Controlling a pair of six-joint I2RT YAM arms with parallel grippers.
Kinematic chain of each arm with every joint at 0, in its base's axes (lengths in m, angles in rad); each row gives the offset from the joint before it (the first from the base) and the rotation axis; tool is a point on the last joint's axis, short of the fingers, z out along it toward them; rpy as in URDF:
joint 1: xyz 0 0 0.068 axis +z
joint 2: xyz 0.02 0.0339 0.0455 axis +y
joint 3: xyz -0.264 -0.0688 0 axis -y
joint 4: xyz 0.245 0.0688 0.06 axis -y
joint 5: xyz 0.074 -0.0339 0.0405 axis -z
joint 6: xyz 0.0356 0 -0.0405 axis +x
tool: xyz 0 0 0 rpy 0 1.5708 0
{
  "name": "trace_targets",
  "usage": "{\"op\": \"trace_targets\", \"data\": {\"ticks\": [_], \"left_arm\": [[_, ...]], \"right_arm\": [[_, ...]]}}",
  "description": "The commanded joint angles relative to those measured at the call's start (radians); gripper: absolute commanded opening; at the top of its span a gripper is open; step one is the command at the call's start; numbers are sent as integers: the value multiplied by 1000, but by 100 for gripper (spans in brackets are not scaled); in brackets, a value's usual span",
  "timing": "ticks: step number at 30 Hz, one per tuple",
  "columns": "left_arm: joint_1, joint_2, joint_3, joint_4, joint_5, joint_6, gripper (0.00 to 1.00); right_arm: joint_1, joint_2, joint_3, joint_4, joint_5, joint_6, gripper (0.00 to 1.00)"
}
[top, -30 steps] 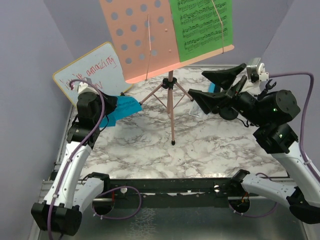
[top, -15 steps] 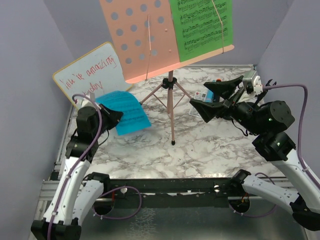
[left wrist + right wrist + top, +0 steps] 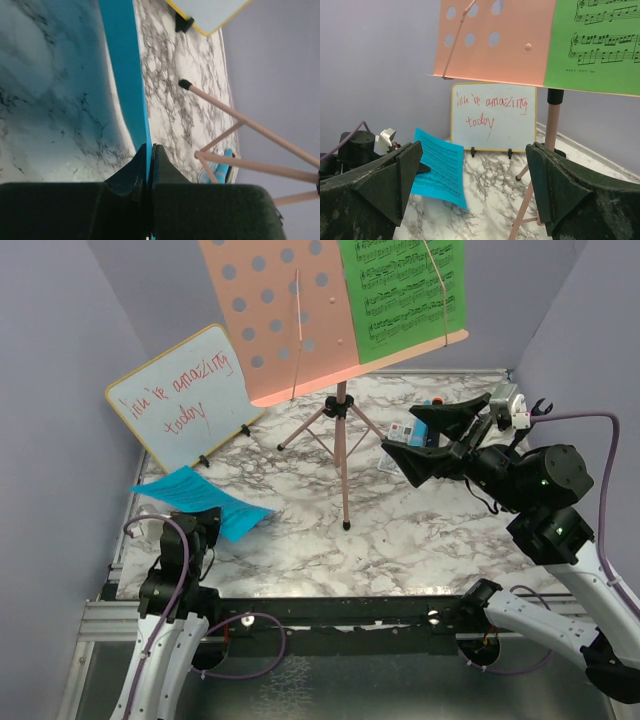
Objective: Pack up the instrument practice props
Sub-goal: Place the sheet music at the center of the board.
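Blue printed sheet (image 3: 195, 498) we note pinched in left jaws over marble bench (image 3: 400, 540); pink tripod stand (image 3: 344, 470) beside; right jaws wide.

blue sheet (image 3: 440, 167) near whiteboard (image 3: 493, 117); pink tray (image 3: 495, 42) above

The pink stand (image 3: 343, 465) is upright on its tripod mid-surface (image 3: 420, 530), its perforated tray (image 3: 285, 330) tilted. The green sheet (image 3: 402, 290) sits on the tray's right half. The blue sheet (image 3: 205, 502) curls at the near-left, its edge pinched in the left hand (image 3: 150, 146).
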Motion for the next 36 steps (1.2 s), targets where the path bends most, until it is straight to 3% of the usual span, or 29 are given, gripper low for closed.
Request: {"op": "trace_targets", "data": {"ticks": [1,9,36], "left_arm": [[0,-69,-59,-101,-153,-192,0],[0,-141,-162,-138,-210,-373,0],[0,-186,-264,-129,-337,-431,1]], "right_arm": [[-3,-25,-16,6,0,-11,94],[-3,-48,-15,-8,11,-16,94],[-2,-49,-24,-3,3,-11,93]]}}
